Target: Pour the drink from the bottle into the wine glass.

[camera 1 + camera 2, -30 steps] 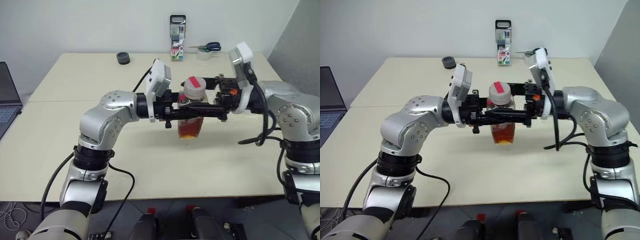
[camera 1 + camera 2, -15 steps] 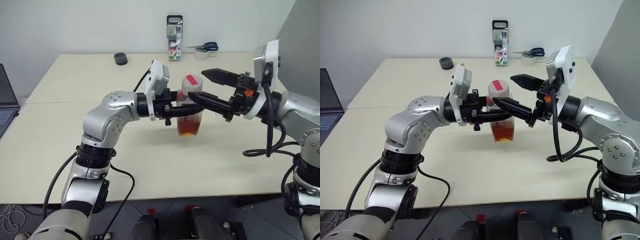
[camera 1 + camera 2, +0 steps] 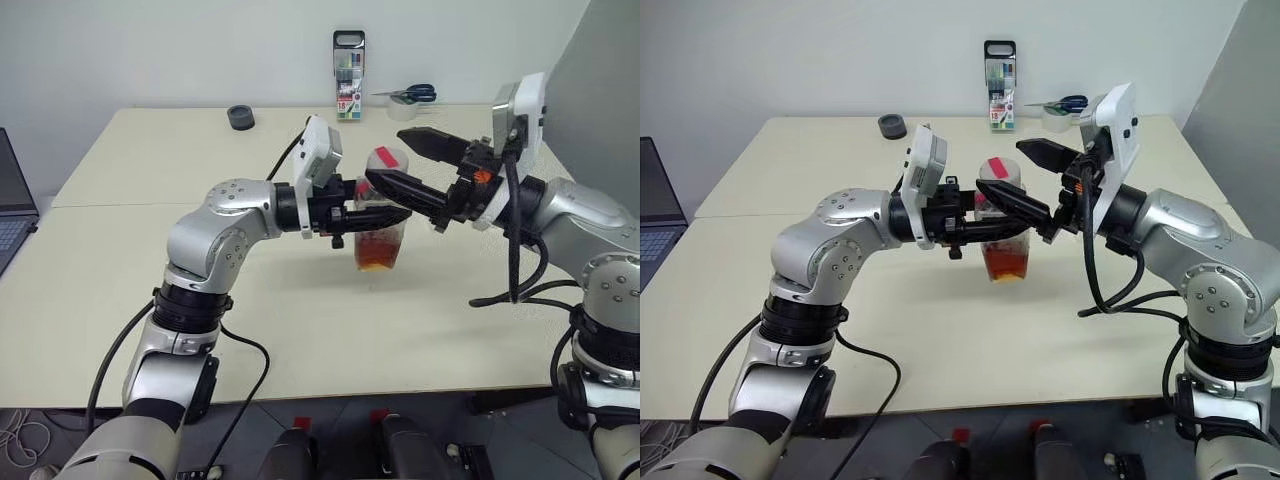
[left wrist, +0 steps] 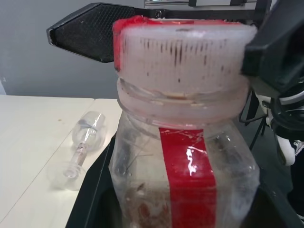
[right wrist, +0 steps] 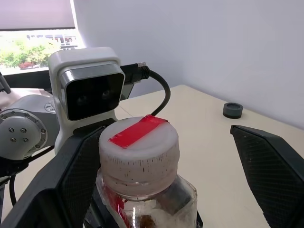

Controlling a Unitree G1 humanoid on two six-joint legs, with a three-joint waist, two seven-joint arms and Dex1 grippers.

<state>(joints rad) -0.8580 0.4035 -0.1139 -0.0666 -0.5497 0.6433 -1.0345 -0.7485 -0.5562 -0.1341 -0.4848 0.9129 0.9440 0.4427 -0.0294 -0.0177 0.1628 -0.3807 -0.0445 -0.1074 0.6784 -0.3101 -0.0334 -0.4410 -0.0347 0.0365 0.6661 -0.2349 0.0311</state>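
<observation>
The bottle (image 3: 381, 228) is a small clear one with a red label strip and a whitish cap (image 5: 138, 147) with red tape on top. It hangs above the table with my left gripper (image 3: 383, 214) shut on its body. The drink (image 3: 378, 262), reddish-brown, fills its lowest part. My right gripper (image 3: 385, 156) is open at cap height, one finger (image 5: 71, 176) close beside the cap and the other finger (image 5: 271, 167) well clear of it. The wine glass (image 4: 85, 145) is on the table beyond the bottle and looks tilted in the left wrist view; I cannot tell whether it stands or lies.
A tall marker case (image 3: 349, 62) stands at the table's far edge, with blue-handled scissors (image 3: 412, 95) on a tape roll to its right. A small black round object (image 3: 239, 117) sits at the back left. A laptop (image 3: 10, 200) is at the far left.
My right gripper has swung from lying level alongside the bottle's neck to pointing at the cap with its open fingers on either side. The left gripper and bottle have stayed put.
</observation>
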